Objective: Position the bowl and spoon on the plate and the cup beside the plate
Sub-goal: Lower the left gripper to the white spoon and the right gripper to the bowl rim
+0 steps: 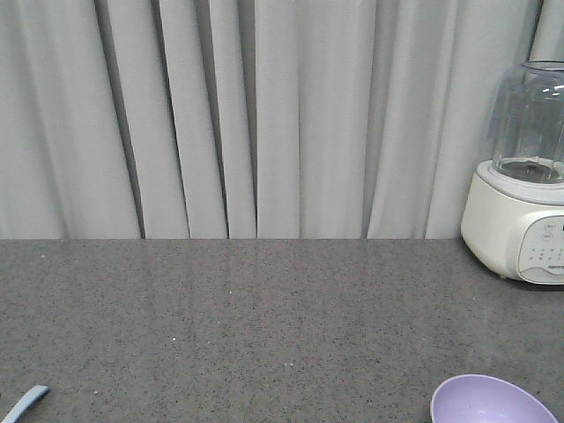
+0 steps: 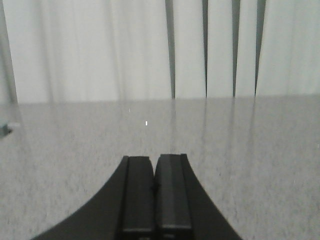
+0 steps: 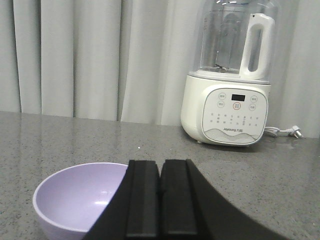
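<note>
Countertop (image 1: 264, 317) of speckled grey stone stretched back to pale pleated curtains (image 1: 220, 115). At the right edge of the front view a white Joyoung blender (image 1: 520, 176) with a clear jug stood against the curtains, and in the right wrist view its plug (image 3: 295, 131) lay on the stone beside it.

The lavender bowl (image 1: 493, 401) sat upright on the countertop at the near right, cut off by the bottom of the front view, its mouth facing up and its inside bare. It was well in front of the blender.

Only the pale blue handle end of the spoon (image 1: 26, 403) showed, at the near left corner. Its long axis ran on a diagonal, the visible tip pointing away and to the right; the scoop was out of frame.

The left gripper (image 2: 154, 200) hung low over bare stone, its jaws pressed together with nothing between them. The right gripper (image 3: 160, 200) was likewise clenched on nothing, with the bowl just ahead and to its left.
</note>
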Motion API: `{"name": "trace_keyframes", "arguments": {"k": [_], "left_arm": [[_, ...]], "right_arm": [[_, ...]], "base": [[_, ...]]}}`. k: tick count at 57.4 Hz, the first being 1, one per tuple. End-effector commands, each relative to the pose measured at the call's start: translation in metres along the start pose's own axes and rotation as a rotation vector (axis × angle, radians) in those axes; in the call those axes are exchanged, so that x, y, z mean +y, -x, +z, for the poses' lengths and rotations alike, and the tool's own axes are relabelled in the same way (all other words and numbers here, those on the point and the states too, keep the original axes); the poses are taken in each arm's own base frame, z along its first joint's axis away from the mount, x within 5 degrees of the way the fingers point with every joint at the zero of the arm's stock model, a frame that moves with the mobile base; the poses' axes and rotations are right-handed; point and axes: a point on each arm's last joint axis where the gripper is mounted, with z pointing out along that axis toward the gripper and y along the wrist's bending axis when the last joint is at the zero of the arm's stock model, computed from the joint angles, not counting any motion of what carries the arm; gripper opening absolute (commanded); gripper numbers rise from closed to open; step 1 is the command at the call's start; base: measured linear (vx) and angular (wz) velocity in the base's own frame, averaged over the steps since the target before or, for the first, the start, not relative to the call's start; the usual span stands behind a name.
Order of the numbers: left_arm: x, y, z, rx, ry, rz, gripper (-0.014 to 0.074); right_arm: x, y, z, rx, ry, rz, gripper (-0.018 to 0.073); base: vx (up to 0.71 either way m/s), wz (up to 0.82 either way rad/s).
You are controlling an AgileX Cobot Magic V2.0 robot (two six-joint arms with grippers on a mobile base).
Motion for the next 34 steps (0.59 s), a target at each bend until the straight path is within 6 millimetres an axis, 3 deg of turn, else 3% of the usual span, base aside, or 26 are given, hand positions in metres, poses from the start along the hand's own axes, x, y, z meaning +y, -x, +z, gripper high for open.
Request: {"name": "trace_keyframes", "arguments": {"k": [1,6,16,23,34], "left_arm": [[0.0,0.032,-0.006,-0.303,-0.007,-0.025,-0.0005],[0.0,0.071,-0.012,-0.391,-0.005,-0.015,-0.0003],[0.003,0.126,-0.007,-0.168,0.034,0.179,0.0001],[0.006,0.135,0.015,0.017,0.037,0.211,0.0019],[0.006,0.116,0.048,0.213,0.021,0.236,0.0127]], "right_arm": [[-0.004,0.042,-0.005,-0.133,-0.016,-0.001,-0.0009],[-0.008,0.071,-0.007,-0.091,-0.031,-0.021,-0.0009],[-0.014,0.109,0.008,0.064,-0.046,-0.042,-0.0008],[-0.014,0.106,0.034,0.183,-0.04,-0.068,-0.0003],[-0.013,0.084,0.069,0.366,-0.017,-0.068,0.0041]], "base": [[0.0,0.0],[0.0,0.0],[0.0,0.0],[0.0,0.0],[0.0,0.0]]}}
